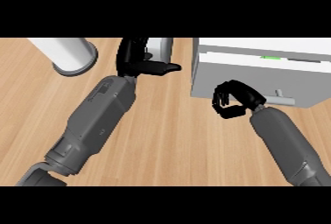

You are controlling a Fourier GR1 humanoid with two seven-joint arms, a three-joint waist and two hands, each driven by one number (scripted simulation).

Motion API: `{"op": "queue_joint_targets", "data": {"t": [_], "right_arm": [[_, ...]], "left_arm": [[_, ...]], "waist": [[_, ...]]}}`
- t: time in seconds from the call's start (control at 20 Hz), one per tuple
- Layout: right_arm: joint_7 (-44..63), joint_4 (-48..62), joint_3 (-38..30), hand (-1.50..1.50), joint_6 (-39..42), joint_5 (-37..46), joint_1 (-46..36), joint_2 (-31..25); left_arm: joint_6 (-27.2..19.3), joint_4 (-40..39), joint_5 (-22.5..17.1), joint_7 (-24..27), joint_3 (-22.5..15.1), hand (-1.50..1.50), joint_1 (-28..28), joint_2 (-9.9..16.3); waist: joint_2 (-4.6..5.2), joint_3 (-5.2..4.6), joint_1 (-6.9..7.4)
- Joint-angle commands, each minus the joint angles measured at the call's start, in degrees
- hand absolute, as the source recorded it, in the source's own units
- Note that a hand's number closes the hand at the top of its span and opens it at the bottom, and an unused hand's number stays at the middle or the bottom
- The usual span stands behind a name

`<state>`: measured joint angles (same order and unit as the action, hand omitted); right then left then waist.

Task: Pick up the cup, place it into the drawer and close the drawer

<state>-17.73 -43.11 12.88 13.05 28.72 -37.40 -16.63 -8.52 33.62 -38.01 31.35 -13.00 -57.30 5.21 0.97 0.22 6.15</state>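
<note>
A white-grey cup (161, 47) stands at the counter's far edge, just left of the drawer unit. My left hand (134, 54) is open at its left side, with the thumb reaching under it to the right. The white drawer (258, 74) fills the upper right; a narrow gap along its top shows a green item (270, 57) inside. Its small handle (282, 96) sticks out on the front. My right hand (234, 99) sits against the drawer's front face, left of the handle, with its fingers curled and nothing in them.
A tall white cylinder on a grey round base (71, 54) stands at the upper left. Bare wooden counter (174, 131) lies between my two forearms and along the front.
</note>
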Motion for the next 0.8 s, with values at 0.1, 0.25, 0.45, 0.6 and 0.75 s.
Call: {"op": "queue_joint_targets", "data": {"t": [0.1,0.25,0.45,0.6,0.75], "right_arm": [[-6.0,11.1,-8.1,1.50,-4.0,-2.7,-9.0,-3.4],[-4.2,14.2,-10.3,1.50,-5.0,-3.2,-13.6,-4.4],[-1.8,14.5,-12.9,1.50,-4.7,-5.5,-15.8,-5.2],[-2.7,14.1,-13.2,1.50,-1.8,-6.0,-15.8,-8.6],[-2.4,13.0,-14.0,1.50,-1.3,-7.2,-15.9,-8.5]], "left_arm": [[4.3,3.6,-0.2,-0.7,-0.4,-1.50,4.2,3.4],[5.5,4.9,-0.4,-1.4,-0.8,-1.50,6.5,3.9],[6.1,5.8,-0.4,-3.1,-0.8,-1.50,6.4,5.9],[6.6,6.6,-0.6,-2.5,-0.9,-1.50,7.2,5.1],[7.8,7.3,-0.5,-3.0,-1.2,-1.50,7.0,6.0]], "waist": [[0.84,0.11,2.26],[1.09,0.09,3.56],[1.15,0.06,4.44],[1.51,0.04,5.05],[1.66,0.06,5.62]]}}
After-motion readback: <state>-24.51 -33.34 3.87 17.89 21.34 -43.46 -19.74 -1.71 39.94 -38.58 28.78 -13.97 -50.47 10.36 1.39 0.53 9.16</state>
